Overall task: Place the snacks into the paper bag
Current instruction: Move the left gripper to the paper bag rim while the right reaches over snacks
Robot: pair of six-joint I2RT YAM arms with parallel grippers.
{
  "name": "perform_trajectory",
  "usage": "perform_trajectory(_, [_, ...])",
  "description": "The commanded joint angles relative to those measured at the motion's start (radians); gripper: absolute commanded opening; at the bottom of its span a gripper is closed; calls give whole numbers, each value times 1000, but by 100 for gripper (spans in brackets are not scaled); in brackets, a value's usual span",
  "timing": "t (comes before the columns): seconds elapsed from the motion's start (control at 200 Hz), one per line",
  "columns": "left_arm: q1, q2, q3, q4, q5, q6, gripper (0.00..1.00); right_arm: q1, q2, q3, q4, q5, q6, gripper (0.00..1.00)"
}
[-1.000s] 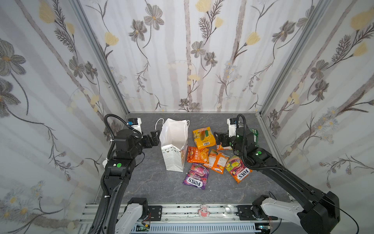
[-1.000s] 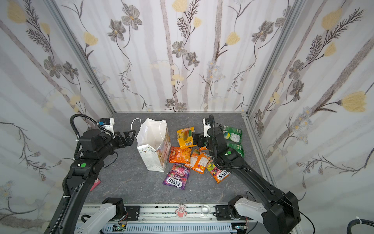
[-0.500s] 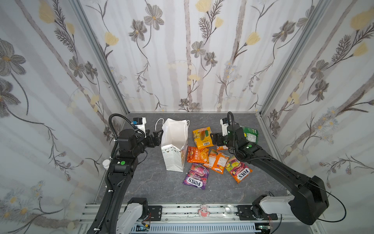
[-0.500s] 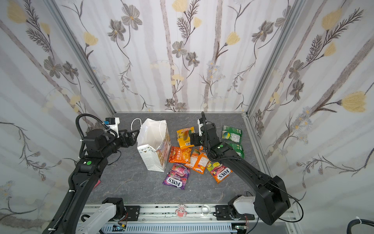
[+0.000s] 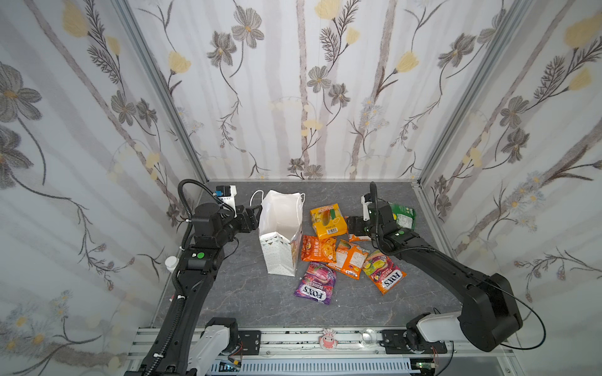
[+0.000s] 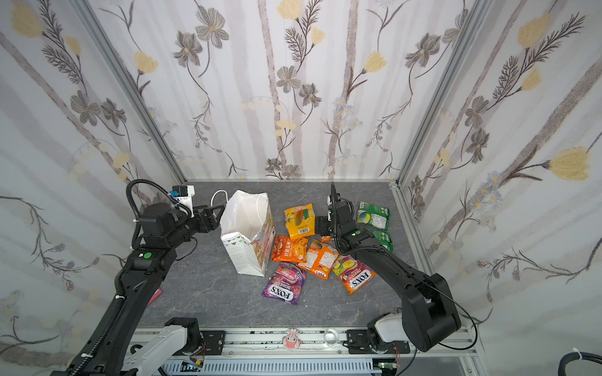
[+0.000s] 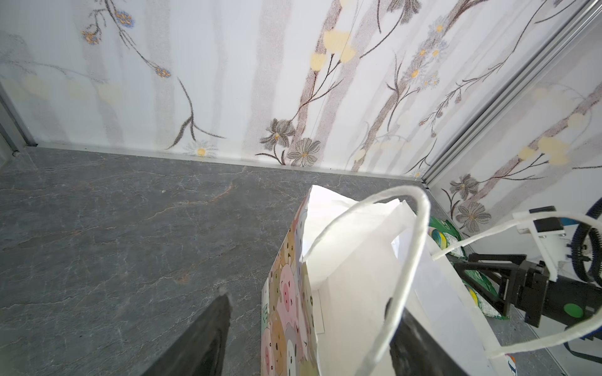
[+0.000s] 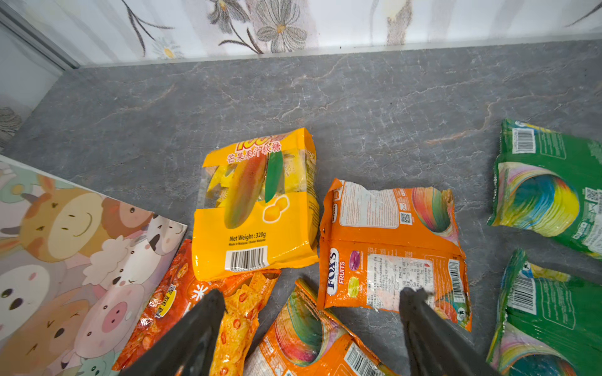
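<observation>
Snacks (image 5: 319, 249) lay on the tabletop (image 5: 254, 293) beside the paper bag (image 5: 280, 257) — the left hand (image 5: 255, 216) had reached its rim, unclenched astride it, and the released right hand (image 5: 350, 224) had neared the yellow packet (image 5: 327, 221) — a first pick looked imminent.

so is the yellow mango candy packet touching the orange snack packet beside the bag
Touching: in the right wrist view the yellow mango candy packet overlaps the orange snack packet.
</observation>
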Motion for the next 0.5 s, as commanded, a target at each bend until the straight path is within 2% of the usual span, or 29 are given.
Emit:
perform_trajectory(0.0, [-1,6,16,67,20,-15,70,-14,46,-8,75,-70,19,82])
perform_trajectory(0.18, [-2,37,47,89,54,-22,65,-20,146,18,97,-104,19,79])
perform_trajectory(0.495, [-2,26,-3,80,38,-14,64,-22,169,-25,215,-109,44,77])
